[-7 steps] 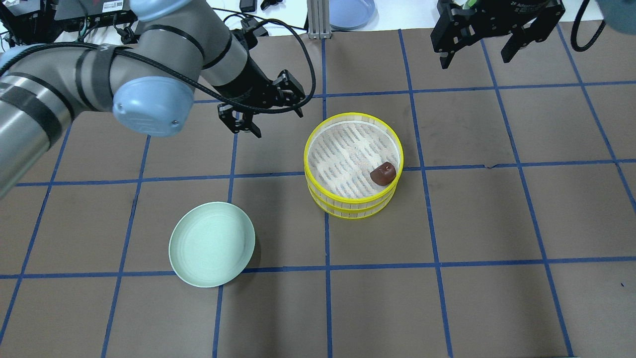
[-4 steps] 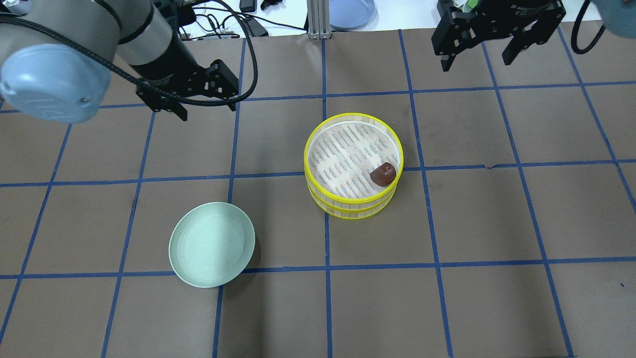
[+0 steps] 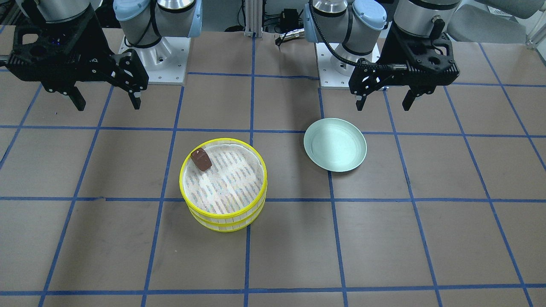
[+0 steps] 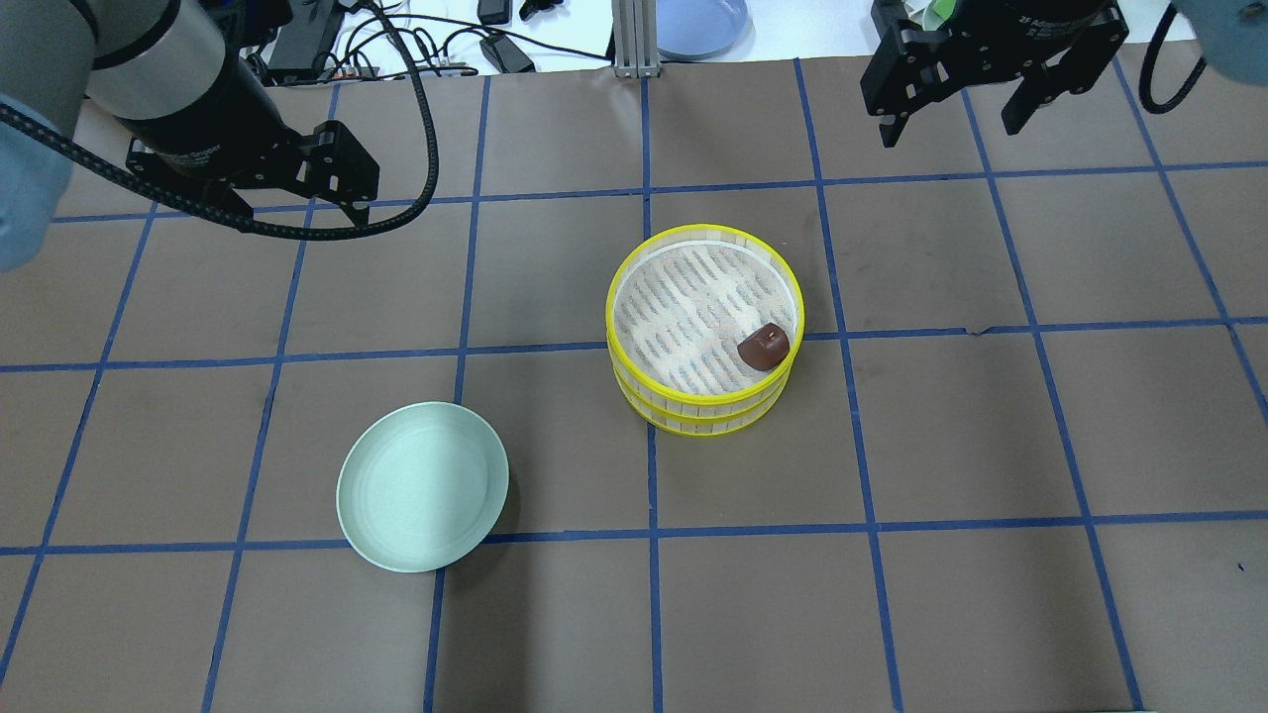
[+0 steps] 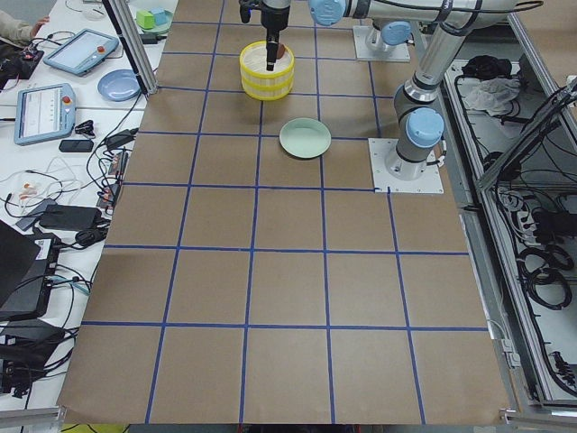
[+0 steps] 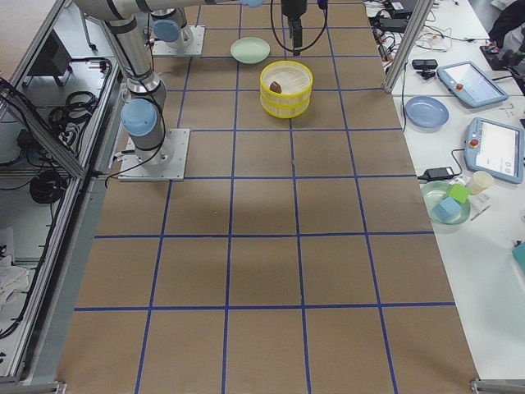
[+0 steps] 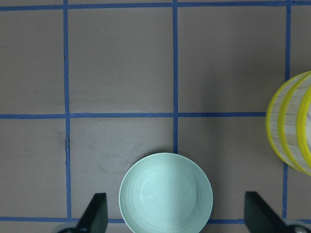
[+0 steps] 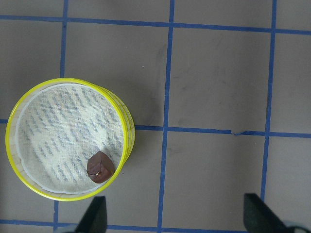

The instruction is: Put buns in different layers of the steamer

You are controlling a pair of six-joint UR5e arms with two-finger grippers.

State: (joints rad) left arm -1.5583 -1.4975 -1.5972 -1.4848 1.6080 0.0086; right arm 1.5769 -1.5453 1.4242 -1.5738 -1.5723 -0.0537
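The steamer stands mid-table as two stacked yellow-rimmed trays; it also shows in the front view. The dark reddish-brown bun lies on the top tray's white liner by the rim, also in the right wrist view. The cream-white bun is hidden or out of view. My left gripper is open and empty, high above the table, back left of the steamer. My right gripper is open and empty, high at the back right.
An empty pale green plate sits front left of the steamer, under the left wrist camera. A blue plate, an aluminium post and cables lie beyond the table's far edge.
My left arm has swung left, away from the steamer, with its gripper open. The right gripper, the steamer, the bun and the plate have not moved.
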